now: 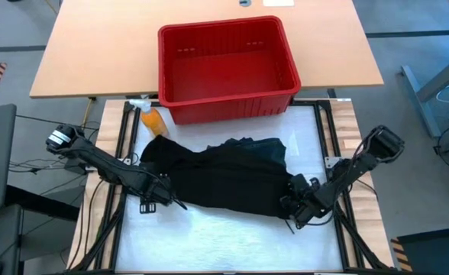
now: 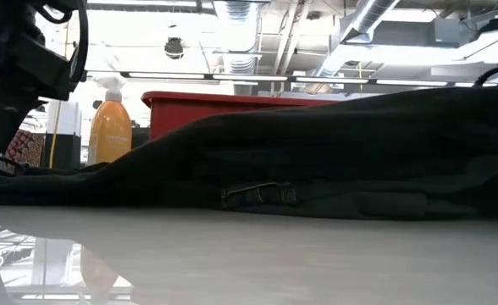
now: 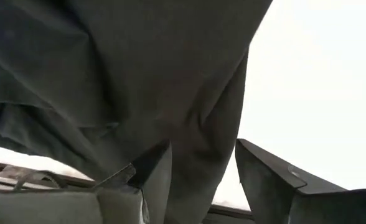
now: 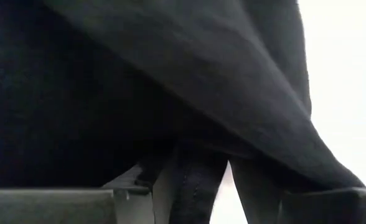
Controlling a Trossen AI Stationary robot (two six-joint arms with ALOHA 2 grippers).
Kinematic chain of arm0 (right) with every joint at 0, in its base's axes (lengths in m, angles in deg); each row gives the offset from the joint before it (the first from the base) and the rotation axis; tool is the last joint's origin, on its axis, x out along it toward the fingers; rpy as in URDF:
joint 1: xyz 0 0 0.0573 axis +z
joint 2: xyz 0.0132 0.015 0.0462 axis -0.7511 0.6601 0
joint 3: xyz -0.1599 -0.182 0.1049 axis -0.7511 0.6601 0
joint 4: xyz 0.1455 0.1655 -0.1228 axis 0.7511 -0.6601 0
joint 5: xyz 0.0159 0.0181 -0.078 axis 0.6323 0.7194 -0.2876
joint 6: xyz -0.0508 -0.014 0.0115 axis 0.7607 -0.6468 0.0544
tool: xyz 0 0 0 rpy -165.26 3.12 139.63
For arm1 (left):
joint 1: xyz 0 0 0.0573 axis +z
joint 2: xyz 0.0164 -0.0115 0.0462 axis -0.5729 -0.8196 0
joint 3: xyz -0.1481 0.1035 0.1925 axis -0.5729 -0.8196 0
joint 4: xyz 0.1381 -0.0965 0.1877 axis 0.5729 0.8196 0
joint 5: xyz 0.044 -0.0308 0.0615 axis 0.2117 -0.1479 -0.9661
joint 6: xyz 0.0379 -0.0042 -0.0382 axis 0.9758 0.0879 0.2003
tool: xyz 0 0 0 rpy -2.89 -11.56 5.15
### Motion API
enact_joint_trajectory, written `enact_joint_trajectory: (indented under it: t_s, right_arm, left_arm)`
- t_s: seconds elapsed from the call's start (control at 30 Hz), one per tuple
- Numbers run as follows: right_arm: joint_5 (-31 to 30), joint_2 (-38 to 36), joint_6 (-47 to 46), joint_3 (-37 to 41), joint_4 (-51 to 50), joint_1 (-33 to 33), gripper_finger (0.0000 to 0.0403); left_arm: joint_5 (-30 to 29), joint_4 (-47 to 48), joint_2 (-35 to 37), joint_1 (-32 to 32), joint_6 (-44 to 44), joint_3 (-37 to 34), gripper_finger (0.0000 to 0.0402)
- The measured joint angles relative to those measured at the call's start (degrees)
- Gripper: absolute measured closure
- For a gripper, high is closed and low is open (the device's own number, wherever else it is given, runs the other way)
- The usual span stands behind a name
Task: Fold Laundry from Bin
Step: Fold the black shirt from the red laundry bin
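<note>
garment: one black piece of laundry [image 1: 224, 179] lies spread flat on the white mat [image 1: 232, 237], just in front of the bin [image 1: 226, 67]; rumpled along the edge nearest the bin
bin: red crate, looks bare inside from above; orange spray bottle [image 1: 153, 118] stands at its front-left corner
my left pincer: my left gripper [image 1: 157, 198] sits at the garment's left front edge, well in front of the bin; fingers [image 3: 264, 180] apart with a fold of cloth running between them, not pinched
my right pincer: my right gripper [image 1: 299, 208] sits at the garment's right front edge; fingers look parted around a dark seam, but whether they clamp it I cannot tell
step in hand: judged as smoothing or re-gripping the front hem before a fold
how to do it well: take both front corners at matching spots, pinch one layer only, lift level, then carry the hem toward the bin side so the edges meet; keep clear of the bottle
long axis: runs left-right, parallel to the bin's front wall
pointing: cannot tell which end is neck or waist; too dark
</note>
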Motion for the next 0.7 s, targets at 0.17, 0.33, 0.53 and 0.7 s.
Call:
enact_joint_trajectory:
  t_s: [0.17, 0.33, 0.53, 0.7]
  right_arm:
    - [1.7, 2.6, 4.7, -0.4, -0.7, 0.5, 0.0242]
    - [5.4, 1.4, 4.5, -1.8, -9.2, 2.8, 0.0331]
    - [11.0, -3.9, 2.1, -3.4, -16.0, 3.5, 0.038]
    - [11.1, -11.3, -0.2, -5.7, -19.1, 3.7, 0.0382]
  left_arm:
    - [-0.1, 2.0, 0.0, 0.0, -1.5, 0.8, 0.0235]
    - [-1.7, 3.7, 1.7, -0.1, -3.2, 2.5, 0.0235]
    - [-11.6, -0.5, 10.8, -0.1, -7.9, 5.9, 0.0235]
    - [-16.8, -17.8, 17.7, -0.1, -10.5, 3.8, 0.0235]
